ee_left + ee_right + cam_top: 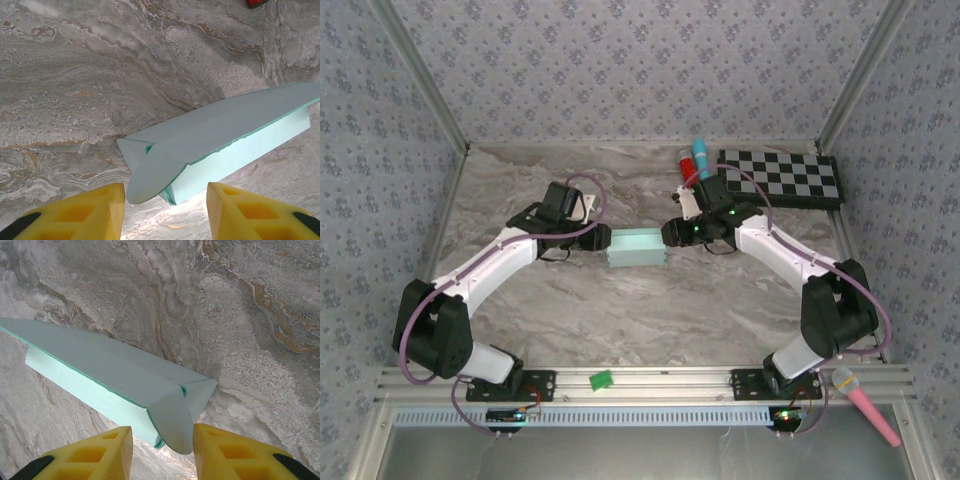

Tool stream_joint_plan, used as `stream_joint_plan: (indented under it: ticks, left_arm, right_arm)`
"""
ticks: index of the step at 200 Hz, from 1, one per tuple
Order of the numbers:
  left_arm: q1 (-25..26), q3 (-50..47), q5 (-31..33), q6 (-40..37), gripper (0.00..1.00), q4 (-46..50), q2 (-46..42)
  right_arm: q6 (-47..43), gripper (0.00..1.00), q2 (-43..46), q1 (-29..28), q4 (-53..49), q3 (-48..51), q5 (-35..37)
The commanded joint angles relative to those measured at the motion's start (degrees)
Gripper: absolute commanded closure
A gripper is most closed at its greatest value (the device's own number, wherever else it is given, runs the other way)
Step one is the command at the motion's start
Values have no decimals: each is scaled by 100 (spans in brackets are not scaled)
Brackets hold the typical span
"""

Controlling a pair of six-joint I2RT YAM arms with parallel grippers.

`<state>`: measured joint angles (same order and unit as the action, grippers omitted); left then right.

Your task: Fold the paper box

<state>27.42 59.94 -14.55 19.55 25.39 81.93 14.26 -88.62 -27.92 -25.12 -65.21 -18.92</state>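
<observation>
Top external is showing us the marble table (570, 310) carrying the paper box (635, 247) near its middle, already box-shaped. We are seeing the left gripper (165, 192) and right gripper (162, 432) straddling opposite box ends, fingers standing apart, unclamped.

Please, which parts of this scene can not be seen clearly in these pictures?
- Top view: the paper box ends, covered by the left gripper and right gripper.
- Left wrist view: a red object, cut off by the top edge.
- Top view: a red and blue item, small, partly behind the right arm.
- Wrist views: the box inside, under its top flap.
</observation>
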Motion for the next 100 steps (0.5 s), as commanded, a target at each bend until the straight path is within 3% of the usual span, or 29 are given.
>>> stream_joint_plan:
  ticks: [1, 56, 100]
  left_arm:
    - [-18, 148, -140, -30, 56, -43, 75]
    - [-17, 122, -130, -13, 59, -34, 78]
    - [-17, 107, 70, -30, 55, -65, 68]
  right_arm:
    - [76, 63, -48, -46, -93, -205, -7]
    - [112, 66, -45, -83, -164, -203, 35]
    - [112, 65, -49, -91, -214, -206, 123]
